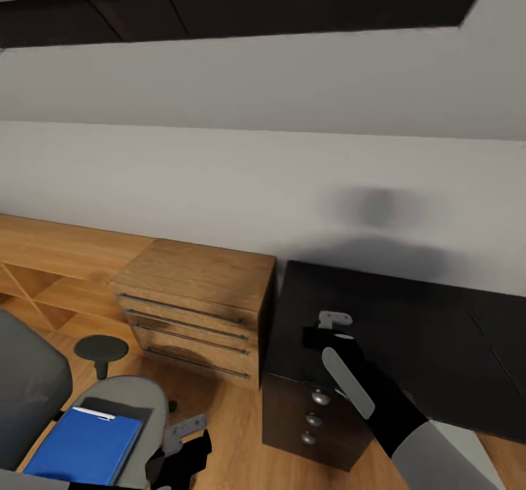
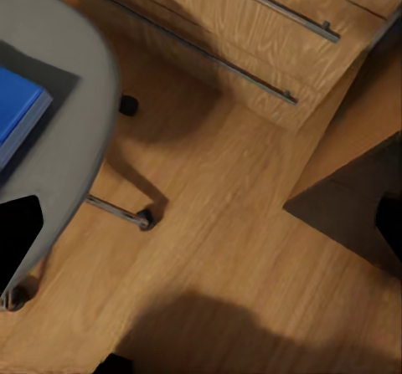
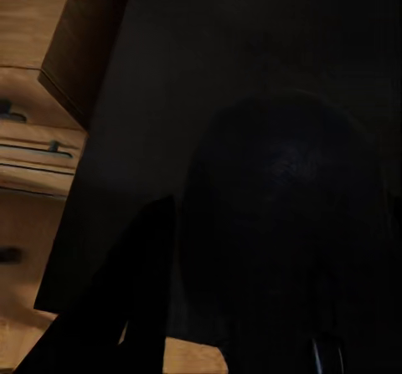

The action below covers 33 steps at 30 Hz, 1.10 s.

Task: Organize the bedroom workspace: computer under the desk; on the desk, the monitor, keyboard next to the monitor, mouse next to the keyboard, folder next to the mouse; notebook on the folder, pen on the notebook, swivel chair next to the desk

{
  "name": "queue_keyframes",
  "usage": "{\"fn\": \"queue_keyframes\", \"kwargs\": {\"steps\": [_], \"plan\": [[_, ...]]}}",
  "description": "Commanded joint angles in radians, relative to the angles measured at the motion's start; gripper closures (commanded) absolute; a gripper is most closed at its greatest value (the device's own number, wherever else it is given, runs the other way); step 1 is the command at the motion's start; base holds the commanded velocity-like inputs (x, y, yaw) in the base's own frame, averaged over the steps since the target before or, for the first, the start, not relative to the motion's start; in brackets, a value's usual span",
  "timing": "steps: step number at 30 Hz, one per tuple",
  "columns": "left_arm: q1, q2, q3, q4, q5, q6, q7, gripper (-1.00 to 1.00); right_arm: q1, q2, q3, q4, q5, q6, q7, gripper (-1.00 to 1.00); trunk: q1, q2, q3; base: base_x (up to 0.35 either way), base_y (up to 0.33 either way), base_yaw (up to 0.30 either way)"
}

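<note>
Far left: swivel chair (image 1: 109, 431) w/ blue folder (image 1: 84, 446) flat on its seat, not yet on the desk. My left pincer (image 1: 183, 442) hangs just right of the seat; jaw state can't tell. Risk: reaching in, I clip the armrest (image 1: 101, 347), chair rolls, folder slides off. Room: open floor (image 2: 251, 248) betw. chair and wooden drawer unit (image 1: 197, 307), narrow. Right: my right pincer (image 1: 334, 320) over the black desk (image 1: 409, 329) near its left edge, appears closed on a dark rounded object, likely the mouse. Risk: forearm strikes desk corner. Desk top bare, ample room.
</note>
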Motion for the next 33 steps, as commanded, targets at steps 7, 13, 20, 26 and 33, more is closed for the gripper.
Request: {"fn": "queue_keyframes", "kwargs": {"steps": [7,13,20,26,33], "plan": [[-0.002,-0.003,-0.004,0.002,0.006,-0.002,0.004,-1.00,-0.001,-0.001,-0.006,-0.001,-0.011,-0.005,-0.047,1.00,-0.027,0.048,0.021,-0.341,-0.057,-0.118],[-0.002,-0.011,-0.004,0.031,0.009,0.000,0.005,-1.00,-0.001,0.000,-0.006,-0.003,-0.010,-0.005,-0.050,1.00,-0.050,0.090,0.039,-0.341,-0.093,-0.230],[-0.002,-0.096,-0.190,0.212,0.213,-0.017,-0.010,-1.00,-0.001,-0.021,-0.010,-0.022,-0.007,-0.006,-0.051,1.00,-0.077,0.139,0.061,-0.113,-0.054,-0.023],[0.000,-0.133,-0.295,0.452,0.473,-0.011,-0.381,-1.00,-0.001,-0.029,-0.010,-0.024,-0.009,-0.006,-0.051,1.00,-0.100,0.181,0.080,-0.001,0.000,0.000],[0.000,-0.146,-0.317,0.499,0.559,-0.008,-0.459,-1.00,-0.001,-0.030,-0.010,-0.023,-0.011,-0.006,-0.051,1.00,-0.119,0.216,0.095,0.000,0.000,-0.087]]}}
